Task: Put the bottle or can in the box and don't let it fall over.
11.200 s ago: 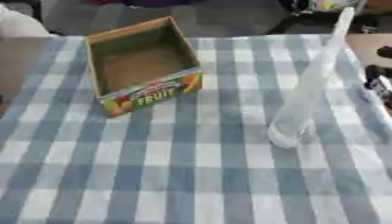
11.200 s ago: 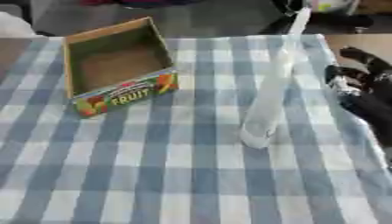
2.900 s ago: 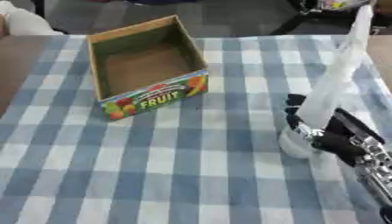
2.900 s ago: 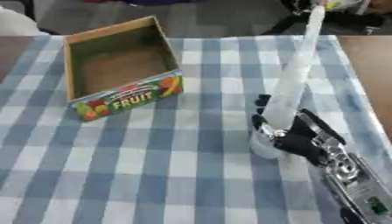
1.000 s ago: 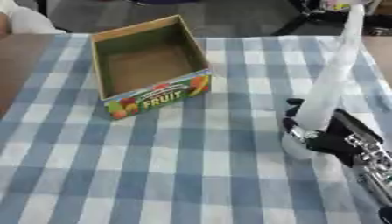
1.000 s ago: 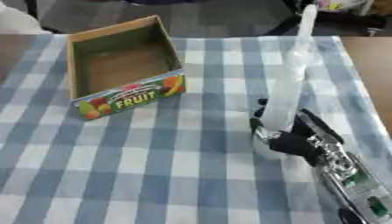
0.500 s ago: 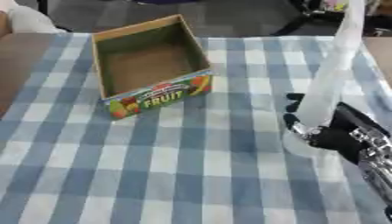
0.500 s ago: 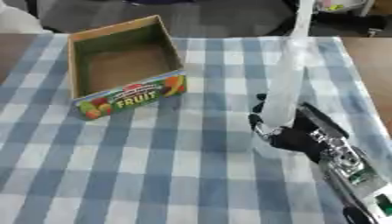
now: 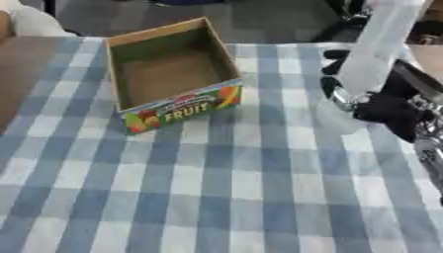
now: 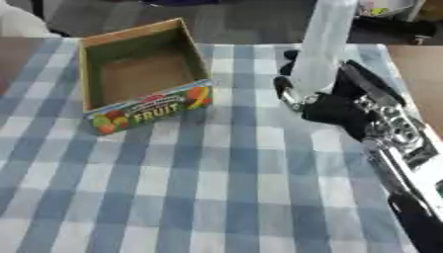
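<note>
Transport step: the black-and-silver right hand [image 10: 333, 106], fingers curled round the base of the tall translucent white plastic bottle [image 10: 320, 44], carries it upright above the blue-and-white checked tablecloth [image 10: 216, 188], next requiring leftward travel over the open cardboard fruit box [image 10: 138, 74].

Both views come from one stereo camera in the robot's head, looking steeply down and forward across a checked tablecloth [image 9: 216, 188]. They sit side by side, so the pictures nearly match; the right eye view is shifted slightly. Both share the cardboard box [image 9: 169, 74] at about 11 o'clock, the pale bottle [image 10: 320, 47] at 1 o'clock and the right hand [image 10: 333, 108] at 2 o'clock. The floor shows at 12 o'clock.
</note>
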Robot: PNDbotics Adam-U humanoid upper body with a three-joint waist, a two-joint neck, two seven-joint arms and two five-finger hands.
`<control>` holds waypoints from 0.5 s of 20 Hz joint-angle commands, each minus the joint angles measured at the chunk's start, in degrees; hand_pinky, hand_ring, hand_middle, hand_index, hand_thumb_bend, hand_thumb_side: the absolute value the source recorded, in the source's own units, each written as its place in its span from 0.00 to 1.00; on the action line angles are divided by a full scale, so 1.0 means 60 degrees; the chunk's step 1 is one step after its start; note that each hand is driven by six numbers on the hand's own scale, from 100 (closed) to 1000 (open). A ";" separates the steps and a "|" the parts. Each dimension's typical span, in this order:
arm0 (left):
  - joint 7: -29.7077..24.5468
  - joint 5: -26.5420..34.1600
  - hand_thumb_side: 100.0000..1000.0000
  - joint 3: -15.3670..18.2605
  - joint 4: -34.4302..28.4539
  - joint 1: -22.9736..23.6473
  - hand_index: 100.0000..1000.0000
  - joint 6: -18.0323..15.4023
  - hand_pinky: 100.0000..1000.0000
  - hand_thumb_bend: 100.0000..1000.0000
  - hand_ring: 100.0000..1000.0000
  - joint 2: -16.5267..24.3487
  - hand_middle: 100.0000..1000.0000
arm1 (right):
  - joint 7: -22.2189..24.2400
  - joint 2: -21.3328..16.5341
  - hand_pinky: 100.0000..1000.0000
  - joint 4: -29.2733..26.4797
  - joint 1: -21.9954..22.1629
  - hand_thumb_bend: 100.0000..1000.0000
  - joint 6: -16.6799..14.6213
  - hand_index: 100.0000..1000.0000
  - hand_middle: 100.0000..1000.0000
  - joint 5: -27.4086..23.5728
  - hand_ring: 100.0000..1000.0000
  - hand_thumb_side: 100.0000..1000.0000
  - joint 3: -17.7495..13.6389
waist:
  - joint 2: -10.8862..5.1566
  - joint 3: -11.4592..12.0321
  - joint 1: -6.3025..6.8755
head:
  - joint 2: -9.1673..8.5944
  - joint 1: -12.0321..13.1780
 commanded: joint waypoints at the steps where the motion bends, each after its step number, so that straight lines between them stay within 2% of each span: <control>1: -0.0025 -0.0039 0.32 0.0031 -0.0192 -0.0073 0.73 0.0003 1.00 0.76 0.44 0.0247 0.56 | -0.0128 0.0026 0.78 0.0175 -0.0612 0.00 0.0185 0.20 0.89 -0.0041 0.89 0.00 0.0020 | -0.0242 0.0065 -0.0013 | -0.0050 -0.0063; 10: -0.0141 -0.0017 0.32 -0.0073 -0.0199 -0.0208 0.73 0.0015 1.00 0.76 0.44 0.0272 0.56 | -0.0389 0.0711 0.78 0.1634 -0.2274 0.00 0.0051 0.22 0.88 0.0755 0.89 0.00 0.0237 | -0.0180 0.0450 -0.0180 | -0.0167 -0.0380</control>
